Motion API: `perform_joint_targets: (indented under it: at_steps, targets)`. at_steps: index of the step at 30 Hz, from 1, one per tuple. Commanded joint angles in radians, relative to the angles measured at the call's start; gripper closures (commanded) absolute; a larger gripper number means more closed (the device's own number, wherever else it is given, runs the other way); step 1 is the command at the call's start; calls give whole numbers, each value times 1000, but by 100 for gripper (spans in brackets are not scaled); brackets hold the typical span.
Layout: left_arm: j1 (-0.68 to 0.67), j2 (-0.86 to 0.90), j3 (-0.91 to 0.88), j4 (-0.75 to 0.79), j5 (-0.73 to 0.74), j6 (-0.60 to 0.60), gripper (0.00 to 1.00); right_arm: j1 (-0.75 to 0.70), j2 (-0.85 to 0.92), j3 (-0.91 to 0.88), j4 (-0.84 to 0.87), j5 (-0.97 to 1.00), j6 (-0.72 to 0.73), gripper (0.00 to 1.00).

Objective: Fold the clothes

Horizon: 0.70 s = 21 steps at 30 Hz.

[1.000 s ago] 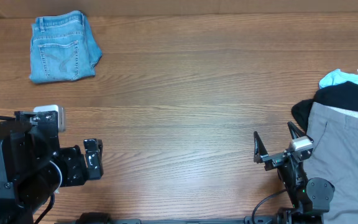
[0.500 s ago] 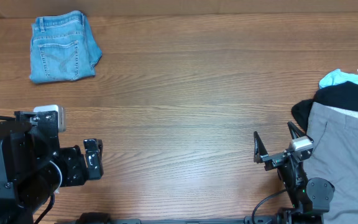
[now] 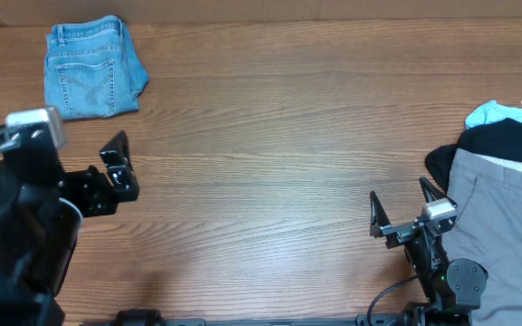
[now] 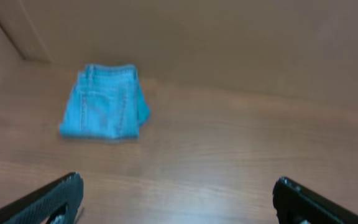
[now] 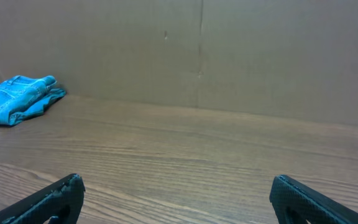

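Left gripper point(image 3: 119, 166) and right gripper point(image 3: 397, 195) hang spread, empty. Jeans point(image 3: 92, 69) lie folded far-left; the pile point(image 3: 506, 226) sits unfolded at the right edge. Pinching there could snag 2 garments, dragging both.

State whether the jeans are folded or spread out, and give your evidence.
Folded: the jeans form a compact rectangle, back pocket facing up, no legs trailing out.
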State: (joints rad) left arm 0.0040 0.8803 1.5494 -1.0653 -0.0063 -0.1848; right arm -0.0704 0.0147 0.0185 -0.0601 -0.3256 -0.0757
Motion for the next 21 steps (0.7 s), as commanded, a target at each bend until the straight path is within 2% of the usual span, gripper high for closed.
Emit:
perform_joint_targets:
  at_steps: [1,9,14,21]
  targets:
    - [35,-131,-147,113,0,-2,0,-4,-12,-11,6,-6,0,0]
    - [37,-448,-574,386,4,80,0,-4,-12,-11,6,-6,0,0]
    - [36,-665,-835,445,44,111,0,-4,-12,-11,6,-6,0,0]
    - [36,-877,-1078,454,84,111,0,-4,-12,-11,6,-6,0,0]
